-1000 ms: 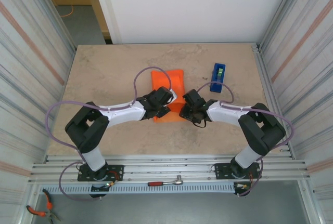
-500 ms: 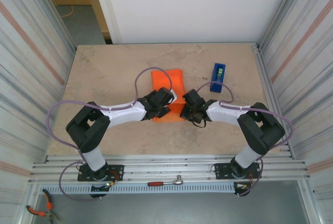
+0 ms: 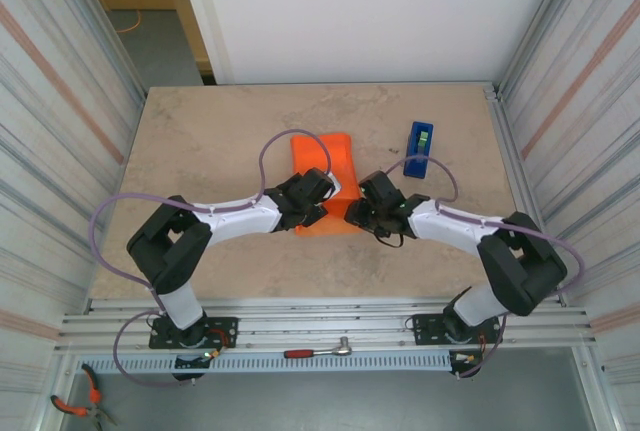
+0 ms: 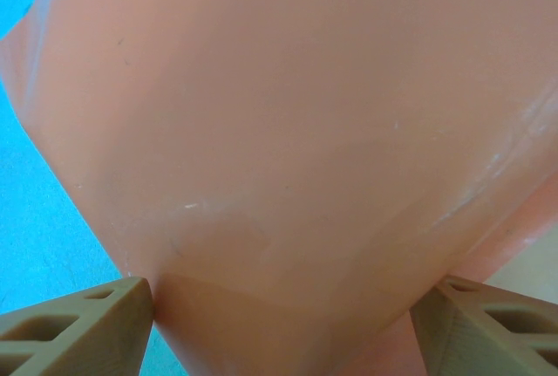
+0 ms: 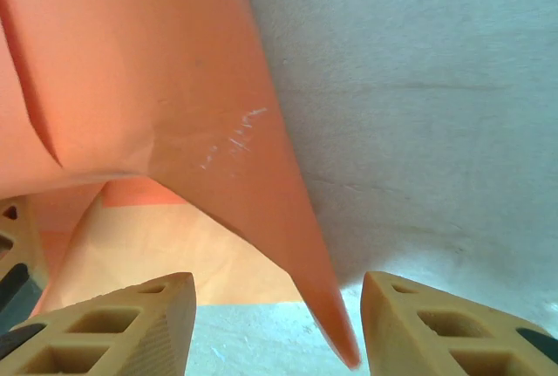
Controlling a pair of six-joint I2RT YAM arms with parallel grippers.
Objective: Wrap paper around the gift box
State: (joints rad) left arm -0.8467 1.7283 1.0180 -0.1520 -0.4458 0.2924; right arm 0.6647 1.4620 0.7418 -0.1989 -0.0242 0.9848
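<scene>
Letting go, the right fingers (image 5: 113, 324) now stand apart around a loose corner of the paper (image 3: 325, 156) on the desk (image 3: 200, 131). The left fingers (image 4: 70, 332) clamp the wrapped bundle, box hidden inside. That fold looks unsecured.

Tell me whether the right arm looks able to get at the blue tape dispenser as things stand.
Probably yes. The blue tape dispenser stands on bare table just beyond the right arm, nothing between. The right gripper must first leave the paper tip between its open jaws.
</scene>
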